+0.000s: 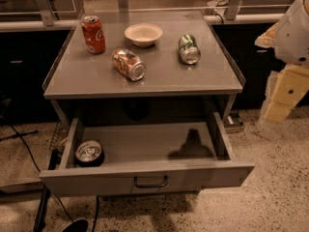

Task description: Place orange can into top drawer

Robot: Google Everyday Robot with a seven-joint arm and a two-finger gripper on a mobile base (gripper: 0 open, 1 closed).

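The orange can [129,64] lies on its side on the grey cabinet top [87,79], left of centre, its silver end facing the front. The top drawer [145,175] stands pulled open below, with a small curved handle [150,181] on its front panel. My gripper [278,103] hangs at the right edge of the view, beside the cabinet's right side, apart from the orange can and outside the drawer. It holds nothing that I can see.
A red cola can [92,34] stands upright at the back left of the top. A white bowl [143,34] sits at the back centre. A green can [189,49] lies on its side at the right. A dark can [89,152] stands in the drawer's left front corner.
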